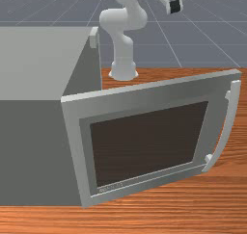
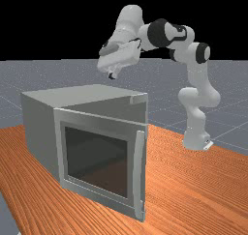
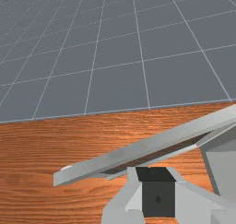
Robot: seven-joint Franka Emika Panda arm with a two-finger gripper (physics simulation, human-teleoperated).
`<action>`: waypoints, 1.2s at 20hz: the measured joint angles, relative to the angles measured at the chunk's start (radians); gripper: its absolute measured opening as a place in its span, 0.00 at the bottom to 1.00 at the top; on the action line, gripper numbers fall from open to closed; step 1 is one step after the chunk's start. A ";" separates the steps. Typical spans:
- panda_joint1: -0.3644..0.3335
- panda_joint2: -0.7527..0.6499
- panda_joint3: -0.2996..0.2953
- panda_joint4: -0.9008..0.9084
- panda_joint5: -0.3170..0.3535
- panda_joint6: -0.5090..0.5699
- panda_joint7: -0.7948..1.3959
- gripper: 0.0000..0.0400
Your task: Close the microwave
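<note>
The grey microwave has its door swung wide open, with a dark window and a curved handle along the free edge. My gripper is behind the door and higher up; in the far view, the gripper hangs above the microwave, behind its door, touching neither. From the wrist view, the gripper stands over the door's inner side, its fingers together, and the door's top edge slants past beyond them. The microwave's inside is hidden by the door.
The wooden table reaches beyond the door's free edge. The microwave's front corner post stands behind the hinged side of the door. The arm's base is on the table behind the microwave.
</note>
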 joint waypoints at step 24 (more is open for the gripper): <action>0.070 0.049 -0.078 -0.230 -0.227 0.046 0.065 0.03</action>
